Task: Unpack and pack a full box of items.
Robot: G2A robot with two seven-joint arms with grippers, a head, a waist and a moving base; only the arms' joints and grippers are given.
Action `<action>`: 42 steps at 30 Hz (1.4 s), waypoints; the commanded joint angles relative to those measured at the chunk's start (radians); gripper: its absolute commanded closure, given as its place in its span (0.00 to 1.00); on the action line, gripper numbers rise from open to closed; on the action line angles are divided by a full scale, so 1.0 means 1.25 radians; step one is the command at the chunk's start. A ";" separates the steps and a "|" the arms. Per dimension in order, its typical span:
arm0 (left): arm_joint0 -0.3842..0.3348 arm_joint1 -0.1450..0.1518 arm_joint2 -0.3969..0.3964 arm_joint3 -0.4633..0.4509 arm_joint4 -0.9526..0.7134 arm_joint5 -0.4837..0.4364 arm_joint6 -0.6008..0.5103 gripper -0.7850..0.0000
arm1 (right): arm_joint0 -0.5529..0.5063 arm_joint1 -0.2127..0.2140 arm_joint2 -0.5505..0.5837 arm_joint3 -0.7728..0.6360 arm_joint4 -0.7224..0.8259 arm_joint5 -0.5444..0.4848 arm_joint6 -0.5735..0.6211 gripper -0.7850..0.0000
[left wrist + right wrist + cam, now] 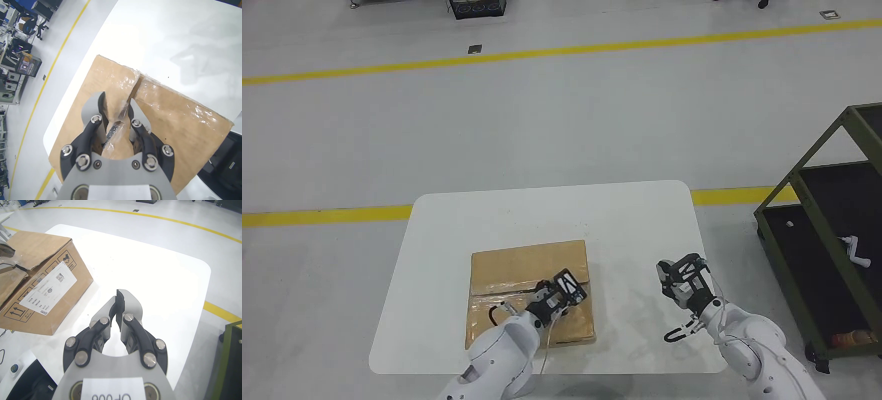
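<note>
The left gripper has its jaws apart astride the taped seam on top of the box. The right gripper, pads pressed together on nothing, hangs over the table at the box's 3 o'clock. The box sits slightly toward 7 o'clock of the table's middle; if full it is likely heavy and best left in place, and since the tape looks slick, the raised, stiff flap edge by the seam seems the surest hold.
</note>
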 commanded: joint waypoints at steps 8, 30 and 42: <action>0.008 0.000 -0.018 -0.008 -0.035 -0.008 0.010 1.00 | 0.004 -0.001 -0.004 0.002 0.000 0.002 0.003 1.00; 0.063 0.028 -0.282 -0.150 -0.320 -0.079 0.042 0.95 | 0.023 -0.004 -0.022 0.004 0.008 -0.011 0.012 1.00; 0.118 0.047 -0.475 -0.201 -0.400 -0.078 0.048 1.00 | 0.034 -0.005 -0.026 0.014 0.018 -0.020 0.012 1.00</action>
